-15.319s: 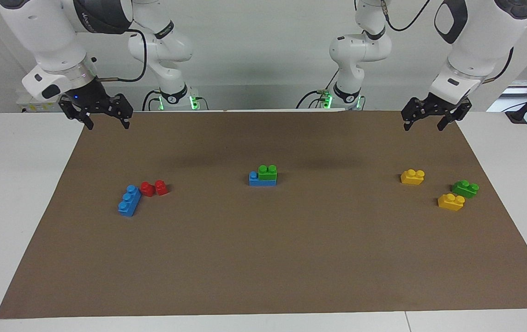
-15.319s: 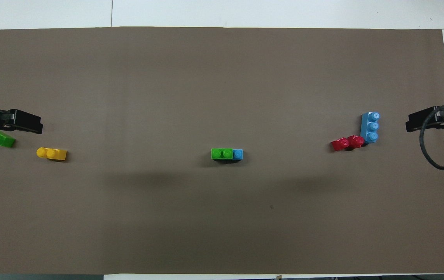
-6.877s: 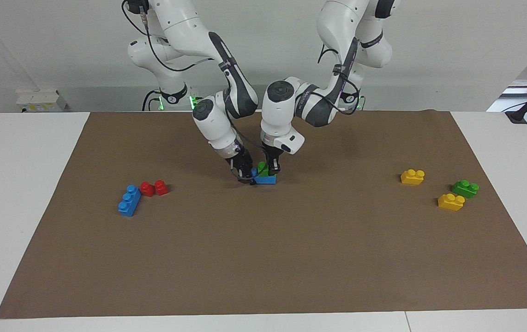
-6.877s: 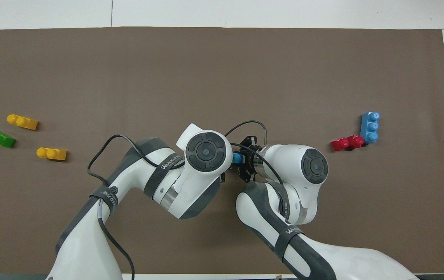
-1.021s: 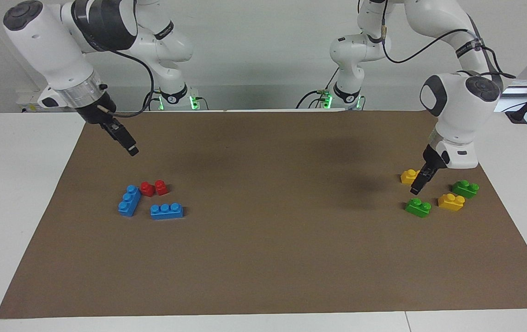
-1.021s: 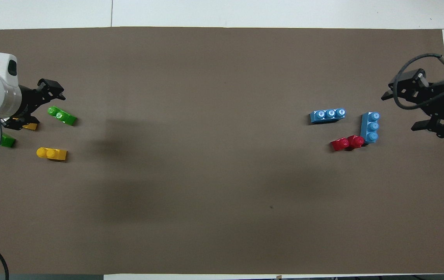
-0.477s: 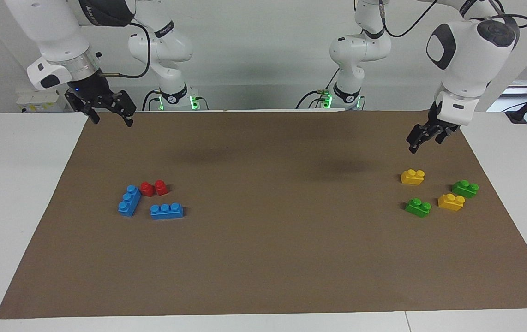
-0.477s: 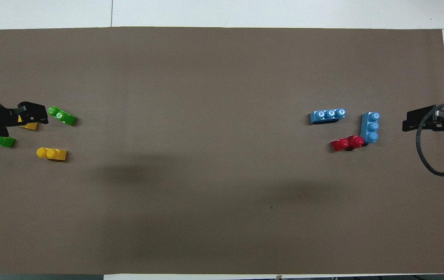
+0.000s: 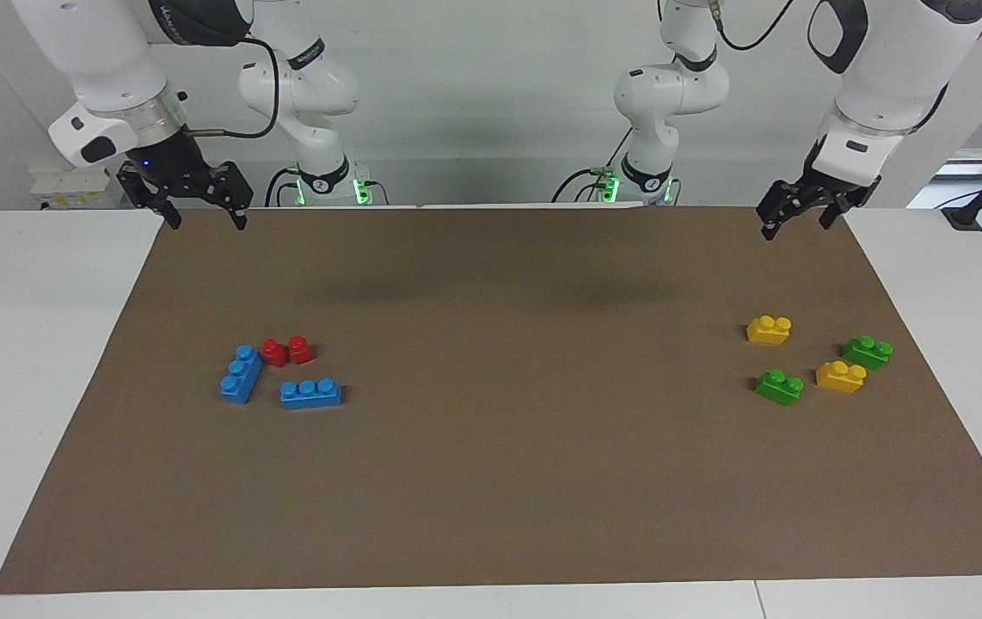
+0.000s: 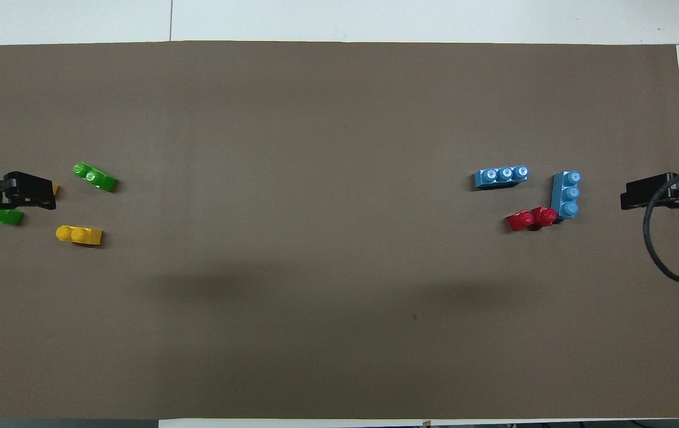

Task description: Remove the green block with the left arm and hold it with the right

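Observation:
The green block (image 9: pixel 779 387) lies loose on the brown mat (image 9: pixel 491 481) at the left arm's end, beside two yellow bricks; it also shows in the overhead view (image 10: pixel 95 176). A second green block (image 9: pixel 867 352) lies near it, half covered in the overhead view (image 10: pixel 5 217). The blue three-stud brick (image 9: pixel 309 393) lies bare at the right arm's end. My left gripper (image 9: pixel 794 225) is open and empty, raised over the mat's edge by the robots. My right gripper (image 9: pixel 205 222) is open and empty, raised over the mat's edge at its own end.
Two yellow bricks (image 9: pixel 769 329) (image 9: pixel 840 376) lie by the green blocks. A second blue three-stud brick (image 9: pixel 241 374) and two red bricks (image 9: pixel 287 351) lie beside the bare blue one. White table (image 9: pixel 35 344) borders the mat.
My left gripper has risen from just above the green block and drawn back toward its base. My right gripper has also pulled back and turned level. No brick has moved in the last second.

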### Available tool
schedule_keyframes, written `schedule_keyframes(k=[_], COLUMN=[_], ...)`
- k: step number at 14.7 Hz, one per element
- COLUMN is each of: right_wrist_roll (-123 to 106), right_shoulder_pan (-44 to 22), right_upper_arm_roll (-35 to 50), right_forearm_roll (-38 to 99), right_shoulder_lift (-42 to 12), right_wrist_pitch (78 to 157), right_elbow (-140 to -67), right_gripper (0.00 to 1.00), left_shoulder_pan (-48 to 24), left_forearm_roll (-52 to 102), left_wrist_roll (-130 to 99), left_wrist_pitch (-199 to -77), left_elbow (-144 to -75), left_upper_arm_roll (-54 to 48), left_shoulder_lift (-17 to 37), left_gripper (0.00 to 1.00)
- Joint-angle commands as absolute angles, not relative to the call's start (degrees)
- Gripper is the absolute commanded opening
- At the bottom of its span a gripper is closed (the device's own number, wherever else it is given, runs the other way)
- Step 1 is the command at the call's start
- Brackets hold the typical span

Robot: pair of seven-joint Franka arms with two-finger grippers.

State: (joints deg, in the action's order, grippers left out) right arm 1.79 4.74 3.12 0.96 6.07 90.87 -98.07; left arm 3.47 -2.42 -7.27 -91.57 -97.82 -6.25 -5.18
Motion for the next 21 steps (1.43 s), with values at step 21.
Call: schedule_keyframes(k=[21], right_wrist_roll=[-1.05], right_shoulder_pan=[5.01], right_upper_arm_roll=[3.34], right_forearm_roll=[-1.32], right_shoulder_lift=[6.59], right_wrist_pitch=[88.59], right_elbow=[-98.53], right_gripper=[1.00], left_shoulder_pan=[3.34], left_forearm_roll=[1.41], left_wrist_roll=[-4.22], left_wrist_pitch=[-89.38], left_elbow=[-96.59], left_upper_arm_roll=[-6.15], left_shoulder_lift=[-6.86], left_gripper=[1.00])
